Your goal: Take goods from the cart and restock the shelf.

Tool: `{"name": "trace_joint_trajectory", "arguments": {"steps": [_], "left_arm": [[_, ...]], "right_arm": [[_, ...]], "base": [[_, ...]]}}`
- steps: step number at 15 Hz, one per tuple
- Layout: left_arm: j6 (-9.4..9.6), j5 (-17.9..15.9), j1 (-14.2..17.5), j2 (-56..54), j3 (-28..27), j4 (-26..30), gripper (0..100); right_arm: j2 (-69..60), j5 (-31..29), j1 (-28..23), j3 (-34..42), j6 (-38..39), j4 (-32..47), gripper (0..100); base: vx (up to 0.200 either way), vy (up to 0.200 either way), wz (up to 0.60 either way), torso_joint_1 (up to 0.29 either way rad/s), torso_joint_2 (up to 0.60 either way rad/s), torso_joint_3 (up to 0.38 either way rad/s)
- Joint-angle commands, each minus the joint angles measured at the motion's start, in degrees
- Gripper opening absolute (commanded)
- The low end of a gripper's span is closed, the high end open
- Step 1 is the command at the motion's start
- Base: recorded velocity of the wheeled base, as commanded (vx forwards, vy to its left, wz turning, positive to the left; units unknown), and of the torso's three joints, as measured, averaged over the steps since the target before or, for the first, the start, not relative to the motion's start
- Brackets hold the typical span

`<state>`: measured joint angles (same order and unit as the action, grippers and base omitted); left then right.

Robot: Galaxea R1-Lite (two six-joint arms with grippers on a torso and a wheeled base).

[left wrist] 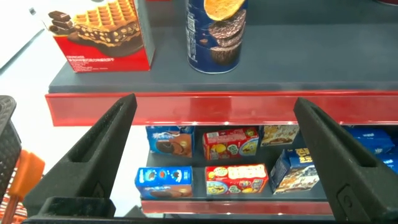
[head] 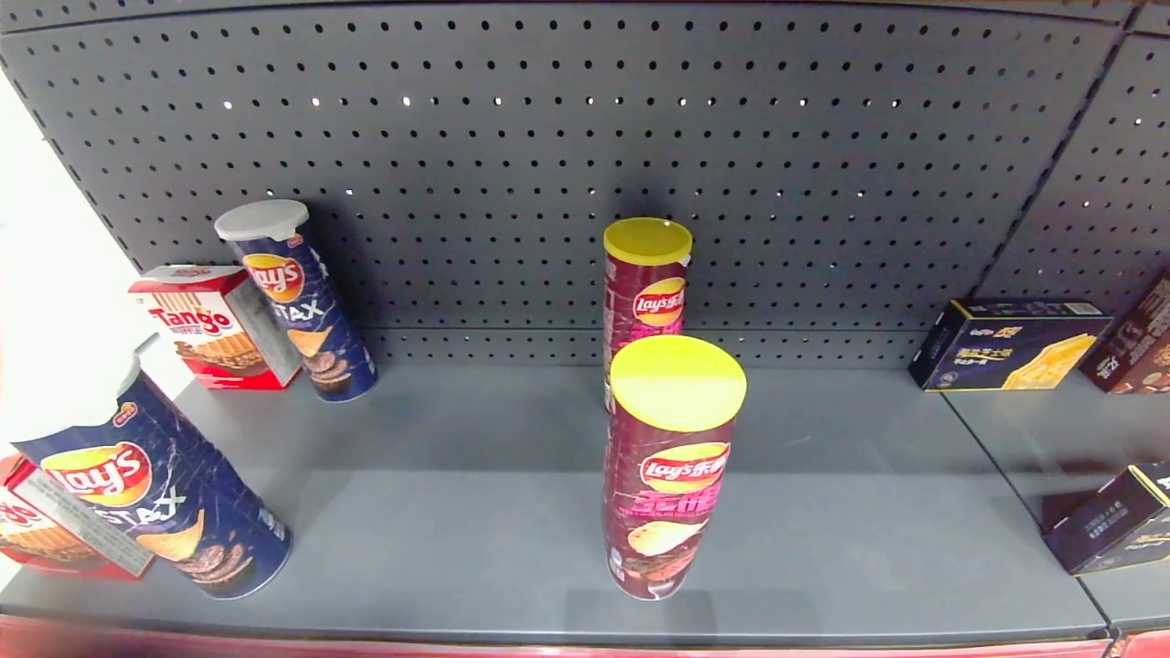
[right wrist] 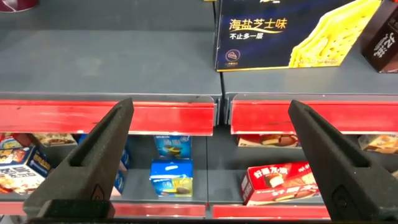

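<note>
On the grey shelf two maroon chip cans with yellow lids stand upright in the middle, one at the front and one behind it. Two dark blue cans with white lids stand at the left, one near the front and one by the back panel. My left gripper is open with nothing in it, below and in front of the shelf's red edge, under a blue can and a red wafer box. My right gripper is open too, level with the red edge.
Red wafer boxes sit at the left, dark blue boxes at the right. A dark blue cracker box stands above my right gripper. Lower shelves hold small snack boxes. A black mesh basket shows beside my left gripper.
</note>
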<state>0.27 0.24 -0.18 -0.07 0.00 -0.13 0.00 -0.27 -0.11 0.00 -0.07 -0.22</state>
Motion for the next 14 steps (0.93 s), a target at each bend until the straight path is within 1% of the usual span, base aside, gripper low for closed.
{"name": "trace_joint_trajectory", "arguments": {"steps": [1,14], "left_arm": [[-0.09,0.0,0.0,0.1,0.0,0.0,100],[-0.09,0.0,0.0,0.1,0.0,0.0,100]], "right_arm": [[0.0,0.0,0.0,0.0,0.0,0.0,100],[0.0,0.0,0.0,0.0,0.0,0.0,100]], "base": [[0.0,0.0,0.0,0.0,0.0,0.0],[0.0,0.0,0.0,0.0,0.0,0.0]]}}
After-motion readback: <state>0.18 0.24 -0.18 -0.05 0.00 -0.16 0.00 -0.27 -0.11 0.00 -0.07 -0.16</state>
